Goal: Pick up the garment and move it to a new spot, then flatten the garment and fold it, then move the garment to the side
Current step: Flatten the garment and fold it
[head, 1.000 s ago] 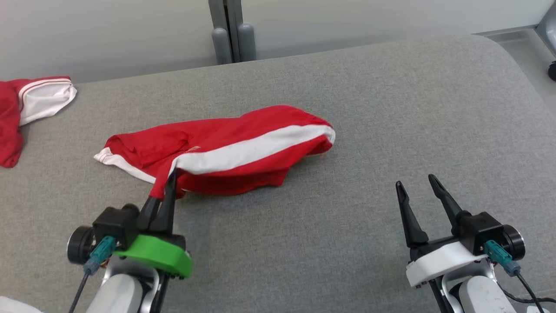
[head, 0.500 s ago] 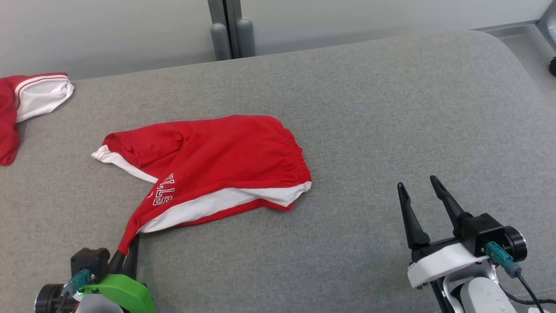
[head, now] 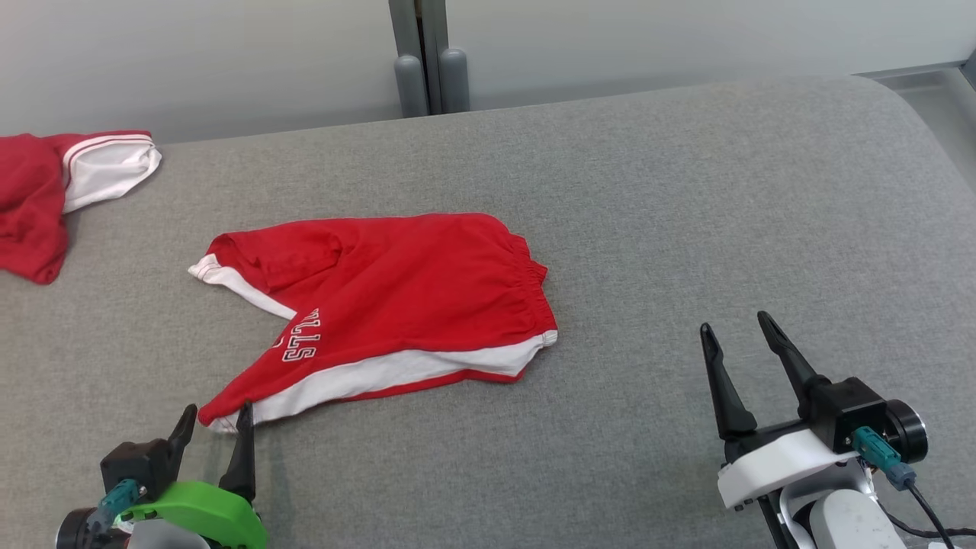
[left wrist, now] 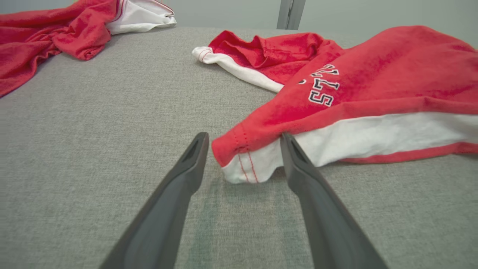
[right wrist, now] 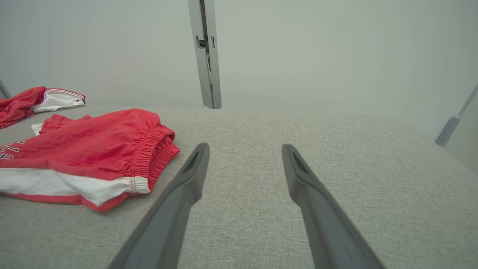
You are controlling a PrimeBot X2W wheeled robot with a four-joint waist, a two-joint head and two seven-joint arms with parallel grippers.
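Released within the last second: the left gripper [head: 218, 412] had its fingers [left wrist: 179, 186] pressed together on a leg corner of the red shorts [head: 412, 297]. They now stand spread, one on either side of that hem corner [left wrist: 242, 168]. In the left wrist view the corner lies slack on the cloth surface between the tips. The right-hand tip is against or just beside the white trim; which of the two I cannot tell.

Over the same second the shorts were drawn toward the lower left of the head view. They went from a bunched heap to a mostly open sheet, with the lettering [head: 301, 343] face up.

They now lie left of centre on the grey padded surface [head: 686, 191], the elastic waistband [head: 534, 274] toward the middle of the frame. The other leg is still crumpled and folded over itself toward the upper left.

The right gripper [head: 733, 324] hangs at the lower right with its fingers apart, holding nothing, well apart from the shorts.

A second red garment [head: 38, 198] sits at the upper left edge, clear of the work.

My reading is that the move to a new spot is done and flattening has begun. The rumpled far leg probably needs pulling out before any fold.
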